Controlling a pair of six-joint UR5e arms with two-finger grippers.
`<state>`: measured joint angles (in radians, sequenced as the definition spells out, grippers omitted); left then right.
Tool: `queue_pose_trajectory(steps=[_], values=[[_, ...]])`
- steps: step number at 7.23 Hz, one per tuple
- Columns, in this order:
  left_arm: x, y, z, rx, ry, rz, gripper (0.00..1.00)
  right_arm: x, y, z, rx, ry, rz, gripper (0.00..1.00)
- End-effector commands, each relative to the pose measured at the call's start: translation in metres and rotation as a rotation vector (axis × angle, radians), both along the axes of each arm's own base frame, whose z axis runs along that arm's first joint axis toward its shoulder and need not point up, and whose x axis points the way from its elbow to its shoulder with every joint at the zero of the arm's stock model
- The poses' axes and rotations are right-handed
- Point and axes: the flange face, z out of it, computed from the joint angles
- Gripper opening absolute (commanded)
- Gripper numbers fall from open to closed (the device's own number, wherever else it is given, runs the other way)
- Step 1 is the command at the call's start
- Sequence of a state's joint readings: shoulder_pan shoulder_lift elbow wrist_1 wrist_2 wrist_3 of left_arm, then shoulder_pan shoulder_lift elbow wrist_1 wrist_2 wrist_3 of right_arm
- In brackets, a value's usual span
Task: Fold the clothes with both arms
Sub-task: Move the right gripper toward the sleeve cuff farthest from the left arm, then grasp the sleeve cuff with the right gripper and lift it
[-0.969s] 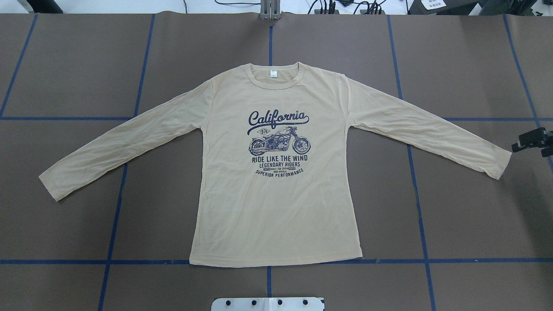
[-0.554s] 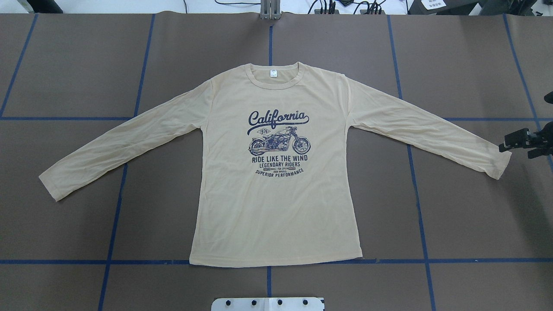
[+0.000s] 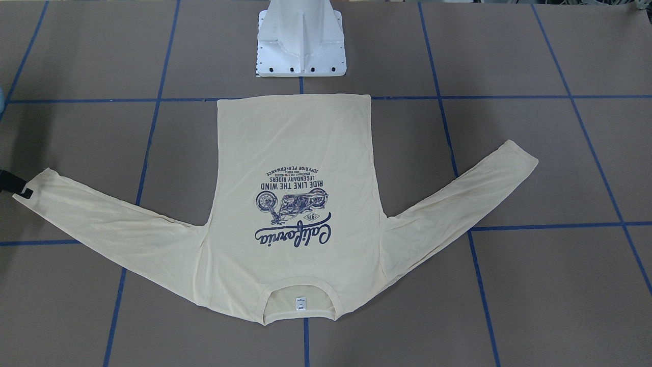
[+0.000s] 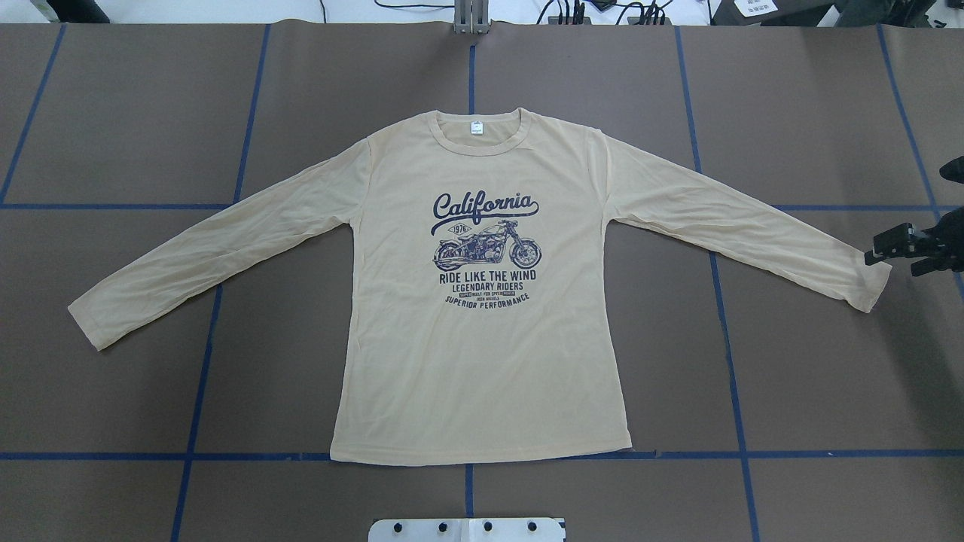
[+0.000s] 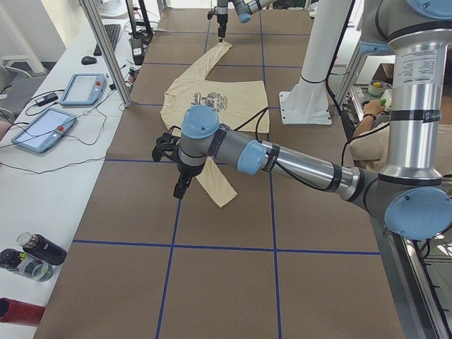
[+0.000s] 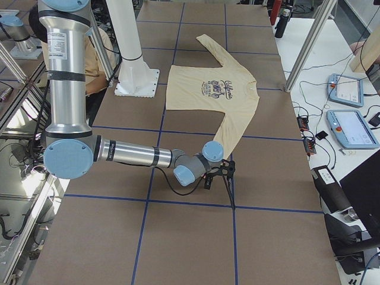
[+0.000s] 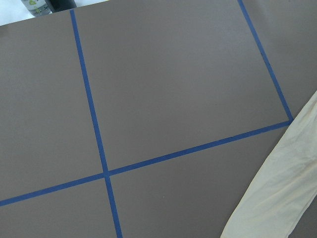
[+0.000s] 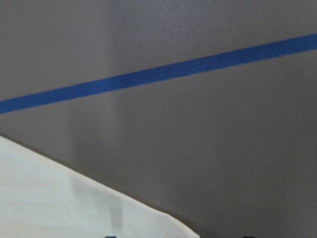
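**Desk:** T-shirt [image 4: 482,339] is lying flat on the surface [image 4: 113,113], and the right tool [image 4: 900,252], apparently spread, is hovering at its cuff [image 4: 866,290].

**Field:** The left tool [image 5: 180,189] is empty, held well above the table; whether it is open or closed, I cannot tell. Thin fabric is risking a slipped, bunched pinch.

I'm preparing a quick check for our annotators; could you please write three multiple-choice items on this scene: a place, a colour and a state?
1. Where is the right gripper? A: by a sleeve cuff of the T-shirt. B: over its neckline. C: at its hem.
2. What colour are the tape lines? A: red. B: blue. C: white.
3. How does the T-shirt lie? A: folded in half. B: bunched up. C: flat, print up.
Answers: 1 A, the overhead view shows it beside the cuff; 2 B, the grid is blue; 3 C, both sleeves lie spread.
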<state>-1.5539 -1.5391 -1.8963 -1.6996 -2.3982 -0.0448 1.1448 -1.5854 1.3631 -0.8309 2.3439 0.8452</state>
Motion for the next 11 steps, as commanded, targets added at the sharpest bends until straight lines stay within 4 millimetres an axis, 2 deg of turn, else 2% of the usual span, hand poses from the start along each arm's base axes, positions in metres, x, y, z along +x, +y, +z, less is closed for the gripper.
queue_pose_trajectory(steps=[1,2,3,5,6,7,8,9,10,11], values=[[0.0,0.0,0.001,0.003,-0.003,0.002,1.0,0.0,0.0,0.002,-0.003,0.001,0.0,0.8],[0.0,0.0,0.002,0.0,-0.003,0.002,1.0,-0.001,-0.001,0.002,-0.003,0.001,0.001,0.74],[0.0,0.001,0.001,0.001,-0.003,0.002,1.0,-0.001,-0.001,0.003,-0.007,0.003,0.001,0.65],[0.0,0.0,0.002,0.0,-0.007,0.0,1.0,-0.001,-0.002,0.001,-0.016,-0.002,0.01,0.24],[0.0,0.0,0.002,-0.001,-0.006,0.0,1.0,-0.001,-0.002,0.0,-0.016,-0.003,0.01,0.08],[-0.001,0.001,0.002,-0.002,-0.007,-0.003,1.0,-0.004,-0.008,-0.009,-0.001,-0.014,0.007,0.0],[-0.001,0.002,0.003,-0.008,-0.003,-0.004,1.0,-0.004,-0.009,-0.014,0.006,-0.02,0.007,0.0],[-0.001,0.005,0.004,-0.008,-0.001,-0.002,1.0,-0.007,-0.011,-0.037,0.037,-0.053,-0.003,0.0],[-0.001,0.005,0.002,-0.004,-0.001,-0.002,1.0,-0.011,-0.018,-0.073,0.065,-0.089,-0.001,0.0],[-0.002,0.009,-0.005,0.003,0.003,-0.007,1.0,-0.02,-0.037,-0.115,0.065,-0.129,0.046,0.0]])
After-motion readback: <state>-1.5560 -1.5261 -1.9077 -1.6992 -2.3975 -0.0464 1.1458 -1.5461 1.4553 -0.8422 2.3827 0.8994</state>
